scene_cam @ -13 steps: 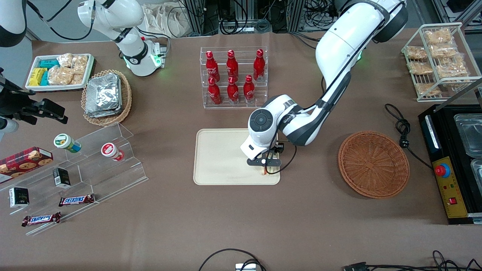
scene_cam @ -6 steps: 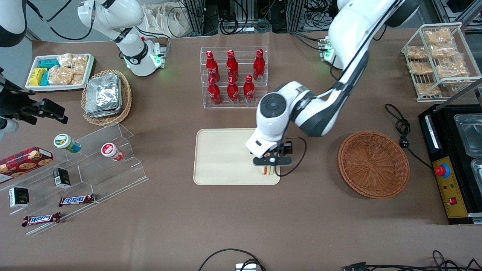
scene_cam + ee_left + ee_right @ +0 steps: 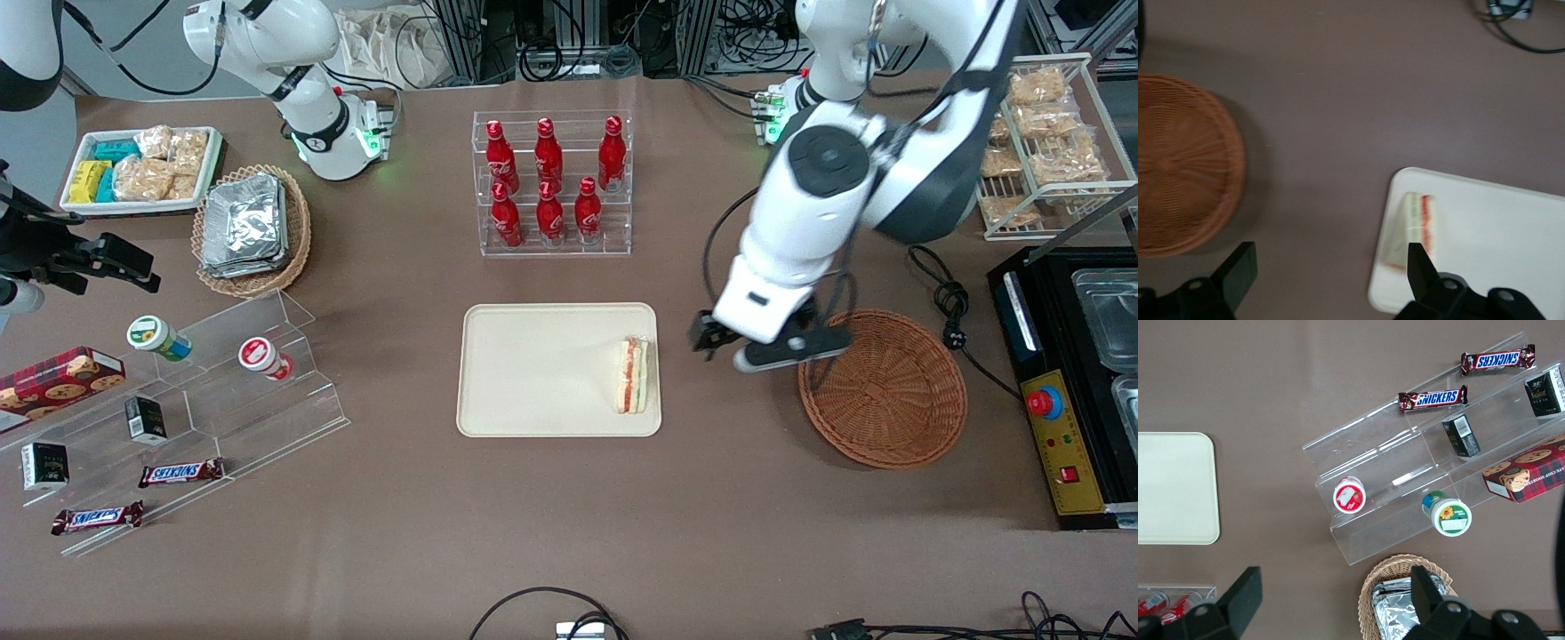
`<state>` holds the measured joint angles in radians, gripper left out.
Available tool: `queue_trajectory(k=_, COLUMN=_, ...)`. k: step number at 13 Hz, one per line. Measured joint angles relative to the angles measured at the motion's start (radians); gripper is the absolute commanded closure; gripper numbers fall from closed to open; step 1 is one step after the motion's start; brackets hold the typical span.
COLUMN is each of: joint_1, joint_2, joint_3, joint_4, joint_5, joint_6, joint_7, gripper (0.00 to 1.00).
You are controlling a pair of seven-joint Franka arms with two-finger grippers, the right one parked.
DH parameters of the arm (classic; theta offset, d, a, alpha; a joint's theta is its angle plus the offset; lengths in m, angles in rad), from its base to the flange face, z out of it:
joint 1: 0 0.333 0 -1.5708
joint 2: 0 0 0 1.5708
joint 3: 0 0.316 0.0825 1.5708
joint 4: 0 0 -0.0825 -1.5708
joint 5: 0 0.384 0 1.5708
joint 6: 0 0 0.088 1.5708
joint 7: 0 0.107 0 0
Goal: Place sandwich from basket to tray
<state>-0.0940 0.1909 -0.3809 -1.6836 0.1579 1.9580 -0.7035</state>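
The brown worktop [image 3: 569, 533] carries, toward the parked arm's end, a white tray of snack packets [image 3: 140, 171], a pale wicker basket of foil packets [image 3: 252, 228] and a stepped clear acrylic display [image 3: 222, 391] with two round tubs, small dark boxes and chocolate bars. Near mid-worktop stands a clear rack of red bottles [image 3: 551, 182], farther from the front camera than the tray [image 3: 533, 373].

The tray is flat, cream-beige and rectangular, with rounded corners and a low rim. The sandwich [image 3: 633, 374] is a triangular wedge of white bread with red and green filling layers; it lies on the tray, along the edge nearest the basket [image 3: 882, 388].

The end effector [image 3: 756, 348] hangs above bare worktop between tray and basket, at the basket's rim. Its fingers [image 3: 1240, 271] are spread wide and hold nothing. The sandwich lies apart from it, toward the parked arm's end.

The basket is round, shallow, orange-brown woven wicker. A black cable [image 3: 956, 311] lies just beside it. A wire rack of bagged snacks [image 3: 1036, 142] and a black appliance [image 3: 1067, 391] occupy the working arm's end.
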Motion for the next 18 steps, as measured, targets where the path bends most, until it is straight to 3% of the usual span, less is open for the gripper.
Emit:
queue_trajectory(k=3, joint_1=0.156, joint_2=-0.130, joint_3=0.011, joint_4=-0.027, joint_5=-0.111, joint_6=-0.166, joint_7=0.203, gripper=0.00)
queue_trajectory(k=5, joint_1=0.230, joint_2=-0.196, joint_3=0.043, joint_4=-0.069, joint_5=-0.136, joint_6=-0.214, joint_7=0.342, gripper=0.00)
queue_trajectory(k=9, joint_1=0.240, joint_2=-0.259, joint_3=0.221, joint_4=-0.094, joint_5=-0.185, joint_6=-0.283, joint_7=0.560, gripper=0.00)
queue_trajectory(k=18, joint_1=0.229, joint_2=-0.300, joint_3=0.245, joint_4=-0.079, joint_5=-0.135, joint_6=-0.310, joint_7=0.621, gripper=0.00)
